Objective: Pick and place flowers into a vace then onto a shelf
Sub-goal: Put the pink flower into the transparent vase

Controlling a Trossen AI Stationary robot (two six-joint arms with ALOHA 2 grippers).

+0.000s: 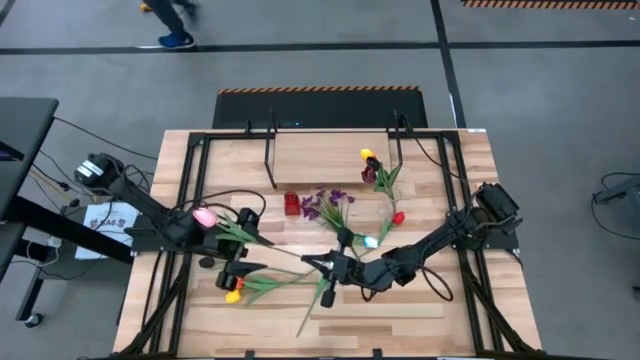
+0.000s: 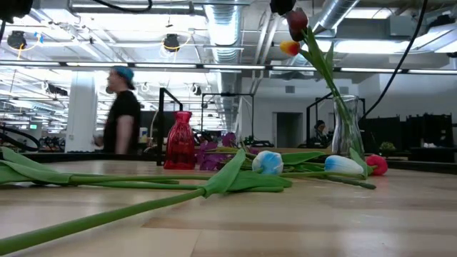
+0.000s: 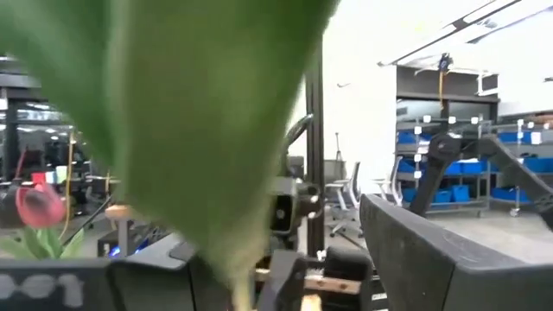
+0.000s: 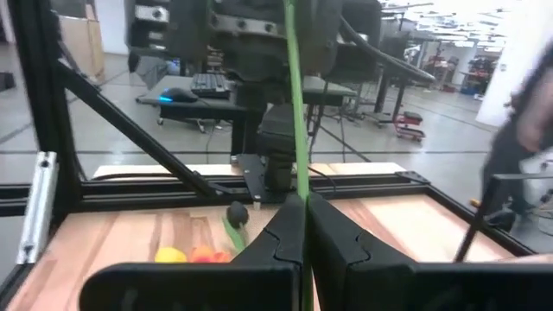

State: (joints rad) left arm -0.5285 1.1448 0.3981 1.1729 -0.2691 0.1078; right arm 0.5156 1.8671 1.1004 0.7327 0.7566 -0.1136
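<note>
The right gripper (image 1: 325, 264) is near the middle of the tabletop (image 1: 470, 300), toward its front edge, its fingers (image 4: 285, 238) clenched on a thin green stem (image 4: 294, 104) that rises straight up between them in the right wrist view. The left gripper (image 1: 232, 222) is by the left edge, part open around what seems to be the pink tulip's stem; its wrist view is filled by a blurred green leaf (image 3: 207, 121), so the stem itself is hard to see. A glass vase (image 2: 346, 132) with a yellow (image 1: 367, 155) and a maroon tulip (image 1: 369, 174) stands at the front edge of the shelf (image 1: 320, 150), toward its right end. A purple sprig (image 1: 325, 205), red tulip, orange tulip and yellow tulip lie on the tabletop. A red vase (image 2: 180, 140) stands near the shelf's front edge. A person (image 2: 123, 111) walks behind
</note>
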